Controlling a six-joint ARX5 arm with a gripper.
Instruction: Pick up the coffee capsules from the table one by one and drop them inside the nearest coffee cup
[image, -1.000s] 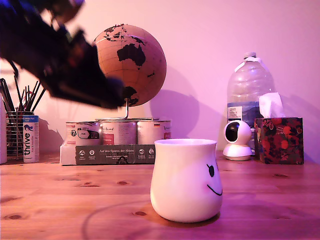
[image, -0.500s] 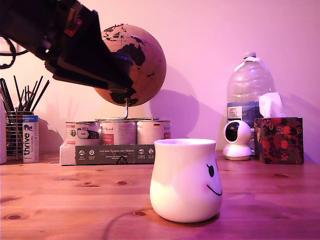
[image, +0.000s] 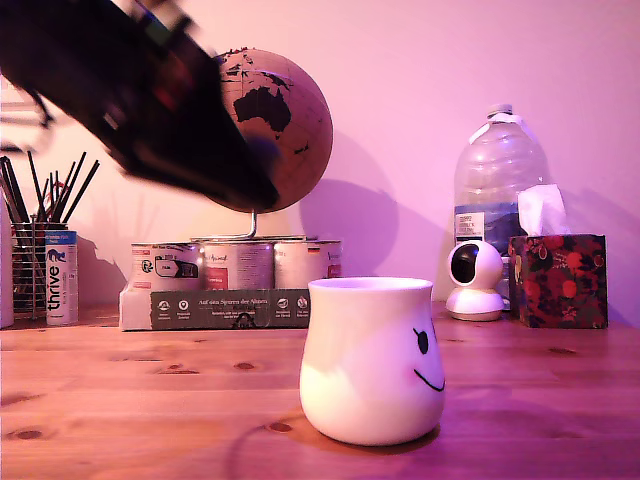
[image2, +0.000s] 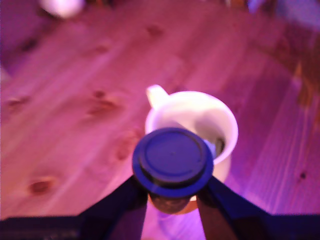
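The gripper (image2: 172, 200) pinches a coffee capsule (image2: 172, 161) between its jaws, above and short of the coffee cup (image2: 197, 122) on the table (image2: 75, 100) — released here, off-centre, the capsule could strike the rim and bounce out onto the wood.

The knotty wooden table (image: 150, 400) bears the white coffee cup (image: 372, 360).

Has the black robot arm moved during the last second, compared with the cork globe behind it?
Yes. The black robot arm has shifted toward the exterior view's right, now covering more of the cork globe.
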